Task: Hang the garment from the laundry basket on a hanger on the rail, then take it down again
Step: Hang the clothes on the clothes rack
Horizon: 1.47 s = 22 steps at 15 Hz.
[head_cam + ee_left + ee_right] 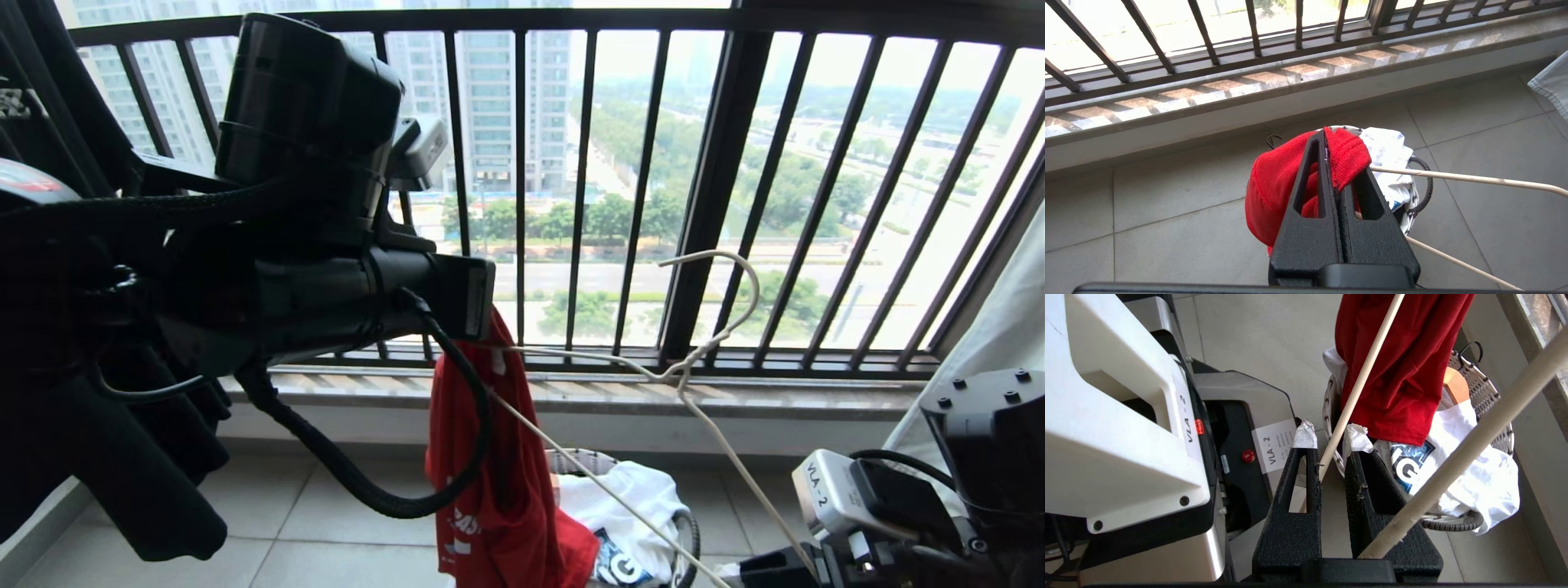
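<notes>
Here left gripper (pixel 1327 141) fingers clamped on red garment (pixel 498 482) above laundry basket (pixel 1484 396); right gripper (pixel 1329 439) fingers held hanger (pixel 694 367); "VLA - 2" label (pixel 1274 446) read.

This is a high-rise flat's enclosed balcony used for laundry. A black barred railing (pixel 571 188) fronts a window onto tower blocks (pixel 498 98), trees and a road far below. A stone sill (pixel 1290 77) runs under it, above a grey tiled floor (pixel 1167 196) where a woven laundry basket (pixel 1486 396) of clothes stands.
</notes>
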Available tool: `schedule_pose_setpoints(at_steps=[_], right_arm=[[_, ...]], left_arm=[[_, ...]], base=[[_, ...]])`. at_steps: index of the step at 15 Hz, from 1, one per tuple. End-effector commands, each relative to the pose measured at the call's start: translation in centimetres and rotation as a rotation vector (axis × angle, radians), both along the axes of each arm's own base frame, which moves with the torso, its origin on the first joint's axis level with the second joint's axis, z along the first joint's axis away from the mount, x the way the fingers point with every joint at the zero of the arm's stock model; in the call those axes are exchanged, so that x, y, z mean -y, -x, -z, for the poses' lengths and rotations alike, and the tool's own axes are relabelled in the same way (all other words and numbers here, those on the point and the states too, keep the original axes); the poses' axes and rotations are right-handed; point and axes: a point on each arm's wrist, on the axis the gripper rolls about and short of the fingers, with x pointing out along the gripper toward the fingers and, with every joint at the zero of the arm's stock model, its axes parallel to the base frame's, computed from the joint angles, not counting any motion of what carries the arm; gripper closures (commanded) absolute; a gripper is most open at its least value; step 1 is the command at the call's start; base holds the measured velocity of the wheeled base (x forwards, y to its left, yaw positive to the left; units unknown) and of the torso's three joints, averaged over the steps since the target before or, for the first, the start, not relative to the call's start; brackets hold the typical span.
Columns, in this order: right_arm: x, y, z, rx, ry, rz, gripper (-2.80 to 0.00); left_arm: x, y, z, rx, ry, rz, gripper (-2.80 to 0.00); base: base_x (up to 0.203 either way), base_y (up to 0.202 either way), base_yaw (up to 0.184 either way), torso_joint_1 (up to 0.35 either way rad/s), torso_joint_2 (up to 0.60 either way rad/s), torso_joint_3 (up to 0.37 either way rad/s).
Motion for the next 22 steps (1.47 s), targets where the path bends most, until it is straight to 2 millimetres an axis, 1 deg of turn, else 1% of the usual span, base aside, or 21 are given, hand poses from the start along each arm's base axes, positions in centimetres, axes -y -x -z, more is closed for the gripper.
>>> schedule_pose_setpoints(at_steps=[1, 3, 5, 6, 10, 12, 15, 20, 22], right_arm=[[0.1, 0.1, 0.1, -0.001, -0.002, -0.009, 0.00], [-0.5, 0.4, 0.4, -0.015, 0.008, -0.045, 0.00], [-0.7, 0.2, 0.6, -0.023, 0.012, -0.047, 0.00], [-0.7, 0.3, 0.5, -0.022, 0.011, -0.051, 0.00], [-1.2, 0.9, 0.6, -0.037, 0.011, -0.087, 0.00], [-1.5, 1.2, 0.7, -0.055, -0.006, -0.129, 0.00], [-2.3, 1.9, 1.0, -0.101, -0.010, -0.171, 0.00], [-2.6, 1.6, 0.1, -0.147, -0.064, -0.125, 0.00], [-2.3, 0.7, -0.4, -0.134, -0.101, -0.067, 0.00]], left_arm=[[0.4, 0.3, 0.2, 0.000, 0.004, 0.013, 0.00], [1.3, 0.2, 0.7, 0.043, 0.050, 0.033, 0.00], [2.2, 1.1, 1.1, 0.049, 0.058, 0.077, 0.00], [2.6, 1.4, 1.6, 0.038, 0.045, 0.092, 0.00], [2.7, 1.4, 1.8, 0.037, 0.035, 0.093, 0.00], [2.6, 1.4, 2.2, 0.042, -0.001, 0.099, 0.00], [2.6, 1.6, 2.7, 0.037, -0.027, 0.108, 0.00], [3.8, 2.1, 3.2, 0.154, 0.069, 0.155, 0.00], [3.4, 2.6, 2.6, 0.168, 0.086, 0.166, 0.00]], base=[[0.000, 0.000, 0.000, 0.000, 0.00, 0.000], [0.000, 0.000, 0.000, 0.000, 0.00, 0.000], [0.000, 0.000, 0.000, 0.000, 0.00, 0.000], [0.000, 0.000, 0.000, 0.000, 0.00, 0.000], [0.000, 0.000, 0.000, 0.000, 0.00, 0.000], [0.000, 0.000, 0.000, 0.000, 0.00, 0.000], [0.000, 0.000, 0.000, 0.000, 0.00, 0.000], [0.000, 0.000, 0.000, 0.000, 0.00, 0.000], [0.000, 0.000, 0.000, 0.000, 0.00, 0.000]])
